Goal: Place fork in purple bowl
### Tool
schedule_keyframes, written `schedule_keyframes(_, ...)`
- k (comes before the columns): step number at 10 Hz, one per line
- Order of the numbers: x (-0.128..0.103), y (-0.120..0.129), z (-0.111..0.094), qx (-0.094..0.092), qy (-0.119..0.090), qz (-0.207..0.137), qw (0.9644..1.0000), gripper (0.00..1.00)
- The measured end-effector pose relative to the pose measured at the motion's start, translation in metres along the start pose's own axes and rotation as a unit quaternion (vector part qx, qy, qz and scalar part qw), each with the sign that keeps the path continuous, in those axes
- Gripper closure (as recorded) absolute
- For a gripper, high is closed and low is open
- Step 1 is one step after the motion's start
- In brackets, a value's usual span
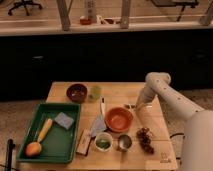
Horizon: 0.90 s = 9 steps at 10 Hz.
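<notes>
Beyond the small cups (pixel 103 143) at the near edge of the table (pixel 118 93), we see the gripper (pixel 135 106) low beside the right rim of the orange bowl (pixel 119 119), at a thin pale sliver we take for the fork (pixel 128 106). It is narrow; whether it is already holding the fork we cannot tell. We judge the pick-up to be in hand; next comes a firm grasp, a lift, and a carry leftward to the purple bowl (pixel 76 93) at the far side, beside the green cup (pixel 95 92).
</notes>
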Motion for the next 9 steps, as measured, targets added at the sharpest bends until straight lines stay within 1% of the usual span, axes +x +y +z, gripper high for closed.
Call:
schedule_keyframes(2,-0.0002,0.0006,0.0011,-0.001,-0.002,0.001,1.0,1.0)
schedule_keyframes(3,-0.0012,0.0012,0.0044,-0.002,-0.01,0.01,0.9999,1.0)
schedule_keyframes(6,-0.0033,0.0056,0.003,-0.008,-0.008,0.005,0.9999,1.0)
schedule_keyframes(9,-0.0039,0.0057,0.0023,-0.009,-0.008,0.005,0.9999,1.0)
